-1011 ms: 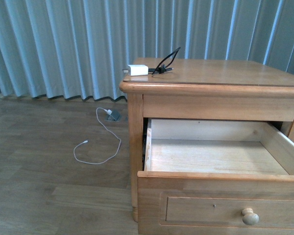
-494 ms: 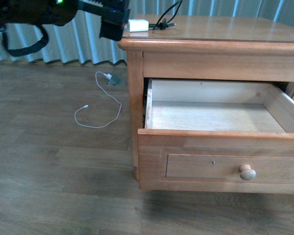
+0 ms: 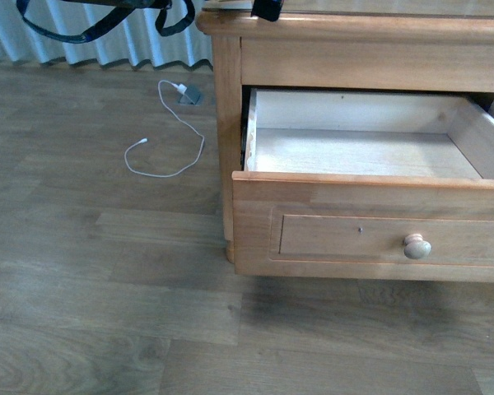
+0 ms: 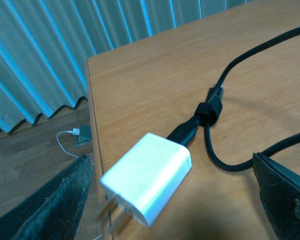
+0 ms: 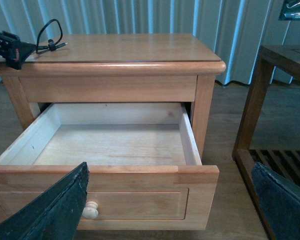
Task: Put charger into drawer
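One charger [image 4: 147, 182], one nightstand [image 3: 226, 123] with one open drawer [image 3: 370, 197] and one round knob [image 3: 417, 246], one white cable [image 3: 169, 156] on the floor [image 3: 107, 288], one darker side table [image 5: 290, 57].

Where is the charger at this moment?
Left wrist view: the charger lies on the nightstand top near its left edge, between the open fingers of the left hand.

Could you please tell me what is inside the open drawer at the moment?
The drawer shows only bare pale wood, nothing in it. The strip of floor right behind its front panel is covered.
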You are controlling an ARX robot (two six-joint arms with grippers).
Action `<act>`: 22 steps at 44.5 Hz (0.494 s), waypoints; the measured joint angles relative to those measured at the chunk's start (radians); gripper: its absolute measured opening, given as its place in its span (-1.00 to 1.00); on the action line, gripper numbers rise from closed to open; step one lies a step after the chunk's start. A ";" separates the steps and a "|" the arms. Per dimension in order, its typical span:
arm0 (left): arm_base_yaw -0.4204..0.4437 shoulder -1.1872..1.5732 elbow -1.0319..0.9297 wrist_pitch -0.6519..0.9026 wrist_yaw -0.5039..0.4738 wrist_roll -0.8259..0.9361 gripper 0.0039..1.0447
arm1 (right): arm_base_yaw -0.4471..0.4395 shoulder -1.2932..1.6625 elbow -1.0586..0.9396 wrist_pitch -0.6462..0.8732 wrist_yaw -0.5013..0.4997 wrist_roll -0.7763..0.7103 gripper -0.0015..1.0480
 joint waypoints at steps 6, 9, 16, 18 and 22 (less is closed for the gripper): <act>0.000 0.085 0.128 -0.012 -0.001 -0.002 0.89 | 0.000 0.000 0.000 0.000 0.000 0.000 0.84; 0.003 0.105 0.163 -0.024 0.000 -0.002 0.89 | 0.000 0.000 0.000 0.000 0.000 0.000 0.84; 0.014 0.117 0.187 -0.027 -0.004 -0.018 0.89 | 0.000 0.000 0.000 0.000 0.000 0.000 0.84; 0.019 0.117 0.187 -0.023 -0.008 -0.031 0.89 | 0.000 0.000 0.000 0.000 0.000 0.000 0.84; 0.027 0.117 0.187 -0.033 -0.008 -0.039 0.89 | 0.000 0.000 0.000 0.000 0.000 0.000 0.84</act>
